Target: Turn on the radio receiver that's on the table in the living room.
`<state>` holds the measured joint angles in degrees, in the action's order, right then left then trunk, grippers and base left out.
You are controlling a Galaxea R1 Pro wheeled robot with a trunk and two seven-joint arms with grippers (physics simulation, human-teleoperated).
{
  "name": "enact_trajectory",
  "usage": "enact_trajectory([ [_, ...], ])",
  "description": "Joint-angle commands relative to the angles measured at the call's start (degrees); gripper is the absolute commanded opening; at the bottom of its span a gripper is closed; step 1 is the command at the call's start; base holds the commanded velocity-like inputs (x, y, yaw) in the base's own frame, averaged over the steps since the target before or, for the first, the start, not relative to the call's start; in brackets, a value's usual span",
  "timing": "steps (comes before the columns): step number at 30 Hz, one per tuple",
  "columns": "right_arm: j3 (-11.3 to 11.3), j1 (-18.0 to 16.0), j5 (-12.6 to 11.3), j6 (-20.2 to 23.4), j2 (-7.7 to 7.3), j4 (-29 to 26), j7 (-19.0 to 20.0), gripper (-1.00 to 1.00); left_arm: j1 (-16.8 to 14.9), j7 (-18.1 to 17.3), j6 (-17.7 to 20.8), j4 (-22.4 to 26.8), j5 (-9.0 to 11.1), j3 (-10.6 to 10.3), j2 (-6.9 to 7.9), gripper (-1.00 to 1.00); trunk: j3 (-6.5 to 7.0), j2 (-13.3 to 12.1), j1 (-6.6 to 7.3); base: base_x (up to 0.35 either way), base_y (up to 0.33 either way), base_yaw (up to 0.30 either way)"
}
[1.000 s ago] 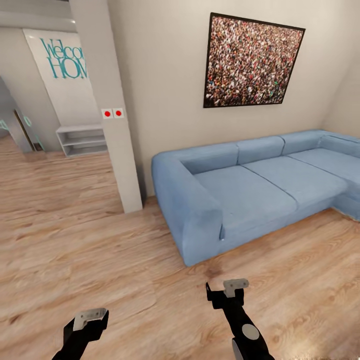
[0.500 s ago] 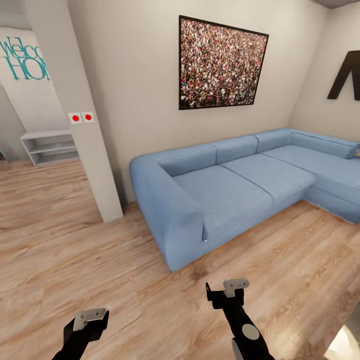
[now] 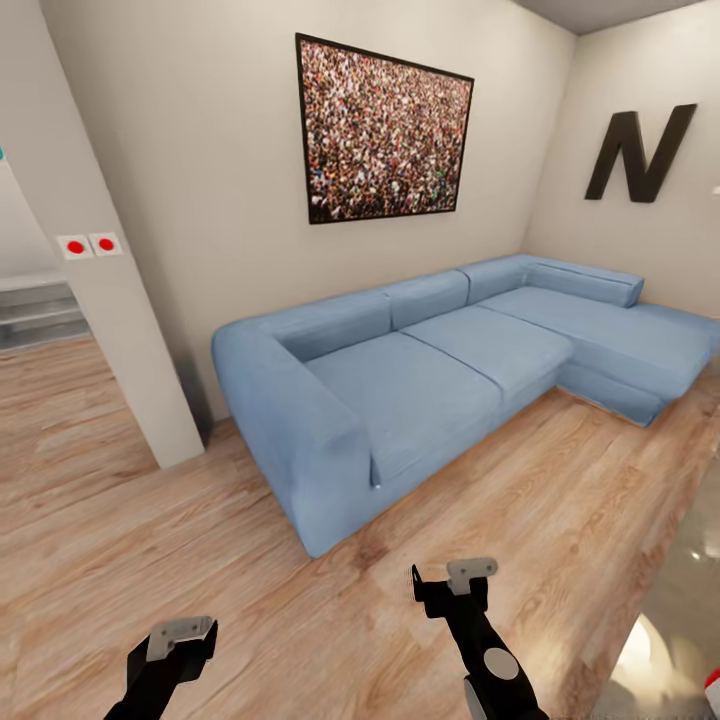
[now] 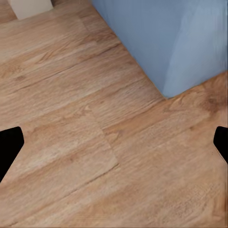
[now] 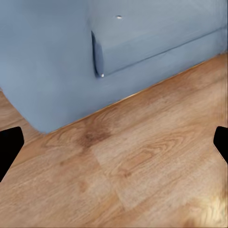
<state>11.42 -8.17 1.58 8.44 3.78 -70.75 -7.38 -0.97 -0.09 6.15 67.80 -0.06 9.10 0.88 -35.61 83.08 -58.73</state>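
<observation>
1. The robot stands on the wood plank floor of the living room, facing the blue sectional sofa, with a framed crowd picture and a big dark "N" on the walls beyond.

2. The table enters the head view at the lower right corner as a glossy grey reflective wedge. At the very corner sits a sliver of red with white trim, most likely the radio receiver, though too little of it shows to be certain.

3. The left gripper hangs low over bare floor. In the left wrist view its two dark fingertips sit at opposite edges of the picture with planks and the sofa's corner between them, so it is spread wide and holds nothing.

4. The right gripper hangs over the floor in front of the sofa's near arm. Its fingertips are likewise far apart in the right wrist view, with nothing between them.

5. The deciding relation: the radio lies off to the robot's right and near its base, well apart from both grippers, and nearer the right one. The table's edge runs diagonally away to the right.

6. My judgement: this is the approach phase. The base needs to turn further right to bring table and radio into full view, and the right arm is the natural one for reaching the dial.
</observation>
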Motion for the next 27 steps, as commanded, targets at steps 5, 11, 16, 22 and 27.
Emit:
enact_trajectory([
  [5, -0.01, 0.0, 0.0, 0.0, 0.0, 0.0, 0.0, 1.0, 0.0, 0.0, 0.0, -0.01, -0.02, 0.0, 0.0, 1.0, 0.17, 0.0, 0.0, 0.091, 0.0, -0.269],
  [11, -0.06, 0.03, 0.0, 0.0, 0.0, 0.0, 0.0, 1.0, 0.0, 0.0, 0.0, -0.03, 0.0, -0.05, 0.0, 1.0, 0.37, 0.0, 0.0, 0.091, 0.0, -0.269],
  [16, -0.03, 0.01, 0.0, 0.0, 0.0, 0.0, 0.0, 1.0, 0.0, 0.0, 0.0, -0.03, 0.02, -0.05, 0.0, 1.0, 0.54, 0.0, 0.0, 0.091, 0.0, -0.269],
  [22, -0.03, 0.0, 0.0, 0.0, 0.0, 0.0, 0.0, 1.0, 0.0, 0.0, 0.0, -0.03, 0.05, -0.05, 0.0, 1.0, 0.75, 0.0, 0.0, 0.091, 0.0, -0.269],
  [27, -0.06, 0.0, 0.0, 0.0, 0.0, 0.0, 0.0, 1.0, 0.0, 0.0, 0.0, -0.06, 0.07, -0.05, 0.0, 1.0, 0.92, 0.0, 0.0, 0.091, 0.0, -0.269],
])
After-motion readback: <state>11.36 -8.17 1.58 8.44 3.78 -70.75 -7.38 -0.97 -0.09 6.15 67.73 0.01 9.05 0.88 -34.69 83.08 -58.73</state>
